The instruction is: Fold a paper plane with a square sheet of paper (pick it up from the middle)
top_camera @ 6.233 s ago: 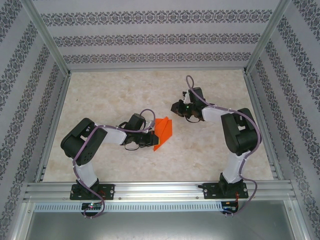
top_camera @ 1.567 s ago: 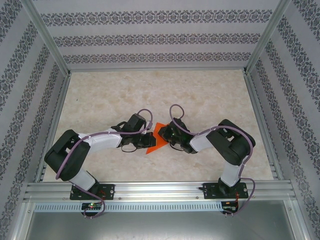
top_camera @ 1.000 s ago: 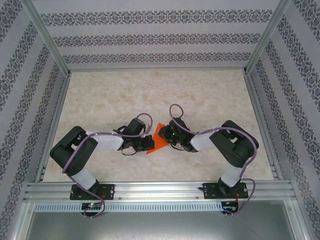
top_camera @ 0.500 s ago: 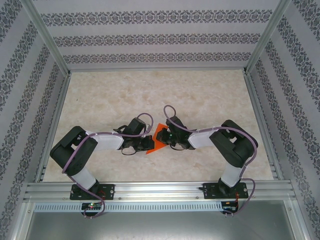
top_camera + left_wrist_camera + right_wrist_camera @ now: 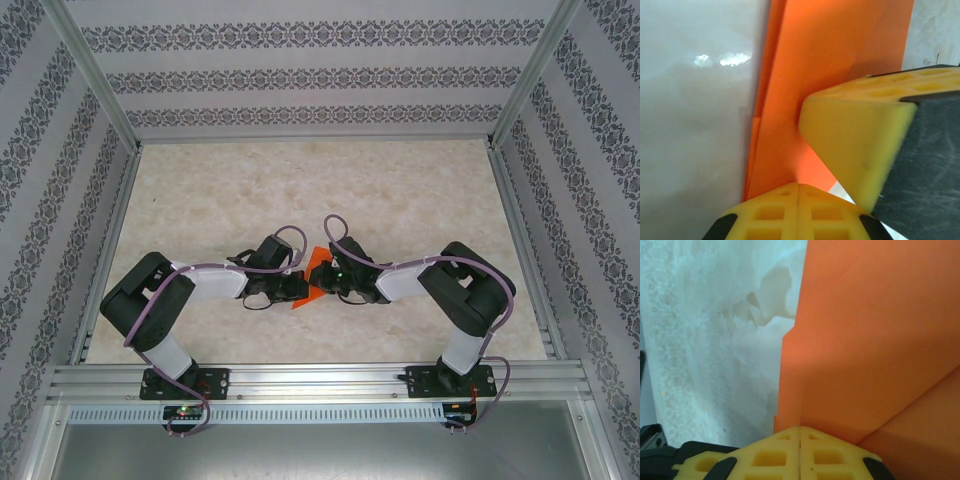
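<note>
Orange paper (image 5: pixel 317 268), part-folded, sits at the near middle of the surface (image 5: pixel 300 180); left tool (image 5: pixel 299 289) clamps its left edge, right tool (image 5: pixel 326 285) presses on top of it; long axis runs near-far.

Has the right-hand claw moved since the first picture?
Yes. The right gripper has come toward the near rail and leftward, and now presses down on the orange paper beside the left gripper.

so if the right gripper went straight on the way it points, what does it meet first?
The right gripper is shut and pressing on the paper, so more paper first. Just beyond, likely the left gripper, which faces it. Gap unclear.
</note>
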`<action>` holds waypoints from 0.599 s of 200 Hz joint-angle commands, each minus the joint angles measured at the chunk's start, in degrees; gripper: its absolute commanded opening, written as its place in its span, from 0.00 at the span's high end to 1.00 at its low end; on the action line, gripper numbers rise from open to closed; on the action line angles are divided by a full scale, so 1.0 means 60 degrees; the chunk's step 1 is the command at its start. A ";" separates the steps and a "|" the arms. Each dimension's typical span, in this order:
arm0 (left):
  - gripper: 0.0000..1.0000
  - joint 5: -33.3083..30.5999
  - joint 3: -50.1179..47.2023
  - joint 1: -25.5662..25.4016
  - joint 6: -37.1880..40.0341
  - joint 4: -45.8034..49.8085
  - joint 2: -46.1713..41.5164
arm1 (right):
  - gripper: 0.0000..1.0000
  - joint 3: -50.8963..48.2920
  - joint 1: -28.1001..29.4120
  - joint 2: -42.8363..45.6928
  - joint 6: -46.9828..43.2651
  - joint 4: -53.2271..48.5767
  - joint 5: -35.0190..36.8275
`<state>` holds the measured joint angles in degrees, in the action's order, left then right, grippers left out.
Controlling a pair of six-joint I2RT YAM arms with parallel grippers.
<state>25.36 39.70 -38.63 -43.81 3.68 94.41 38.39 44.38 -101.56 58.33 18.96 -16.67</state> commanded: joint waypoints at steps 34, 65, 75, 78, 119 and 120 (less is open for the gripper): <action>1.00 -0.0702 -0.0192 0.0023 0.0253 0.1172 0.0206 | 0.92 -0.0001 -0.0491 -0.0074 -0.0047 -0.1005 0.1015; 1.00 -0.0751 -0.0213 0.0029 0.0335 0.1290 0.0224 | 0.91 0.0860 -0.1057 0.0114 -0.0641 -0.2557 0.1314; 1.00 -0.0741 -0.0217 0.0023 0.0349 0.1290 0.0245 | 0.91 0.0969 -0.1237 0.0046 -0.0862 -0.2698 0.1490; 1.00 -0.0745 -0.0216 0.0023 0.0356 0.1290 0.0246 | 0.91 0.0942 -0.1308 0.0014 -0.0923 -0.2643 0.1503; 1.00 -0.0712 -0.0263 0.0023 0.0390 0.1316 0.0278 | 0.89 0.0746 -0.2505 -0.0271 -0.1187 -0.1528 0.0681; 1.00 -0.0712 -0.0268 0.0023 0.0396 0.1318 0.0277 | 0.89 0.0755 -0.2526 -0.0264 -0.1199 -0.1517 0.0660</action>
<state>25.06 39.72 -38.63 -43.31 3.88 94.39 43.27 33.30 -101.54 54.02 9.28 -14.50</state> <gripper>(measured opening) 0.053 0.101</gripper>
